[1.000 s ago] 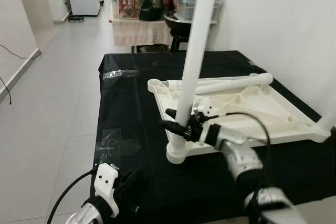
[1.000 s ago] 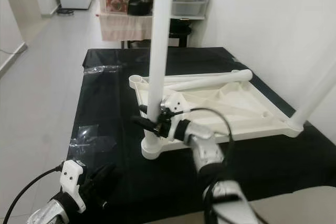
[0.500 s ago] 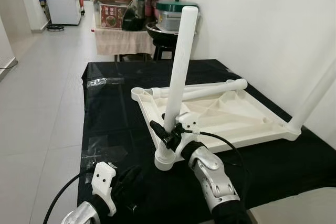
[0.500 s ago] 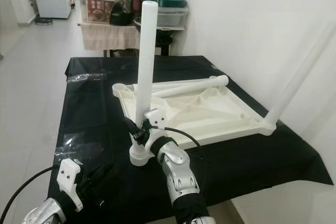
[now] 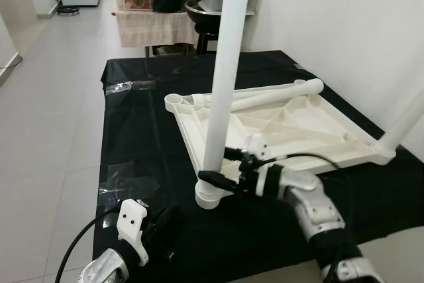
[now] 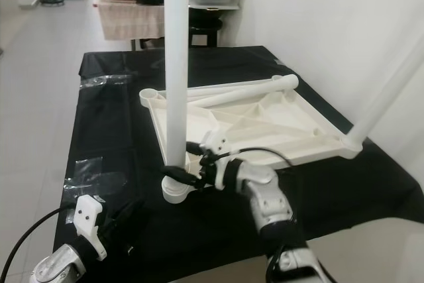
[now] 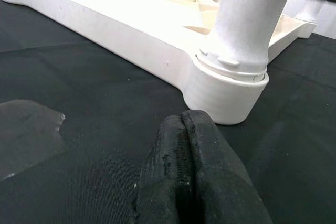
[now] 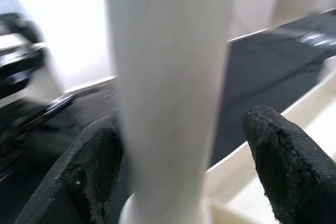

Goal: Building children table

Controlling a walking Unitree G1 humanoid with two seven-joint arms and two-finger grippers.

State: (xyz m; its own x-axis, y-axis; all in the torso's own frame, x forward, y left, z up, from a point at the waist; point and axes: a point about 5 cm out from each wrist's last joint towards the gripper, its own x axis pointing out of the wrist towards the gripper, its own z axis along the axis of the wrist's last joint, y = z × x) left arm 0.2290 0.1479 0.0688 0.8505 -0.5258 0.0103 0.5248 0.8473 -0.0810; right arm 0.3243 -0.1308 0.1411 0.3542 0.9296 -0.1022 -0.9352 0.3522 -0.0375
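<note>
- Table top (image 5: 298,130): lies upside down on the black cloth (image 5: 132,130), one leg (image 5: 224,71) standing upright in the near corner socket (image 5: 211,197); another leg lies loose across the far edge.
- R gripper (image 5: 225,168) is at the upright leg's base, fingers spread either side; one pad looks to touch, the other stands clear, so no real grip imo.
- L gripper (image 7: 184,177) rests low on the cloth near the socket, fingers pressed together, holding nothing.
- Risk: if leg isn't fully seated, a sideways nudge from R could tip it out or skid the top.
</note>
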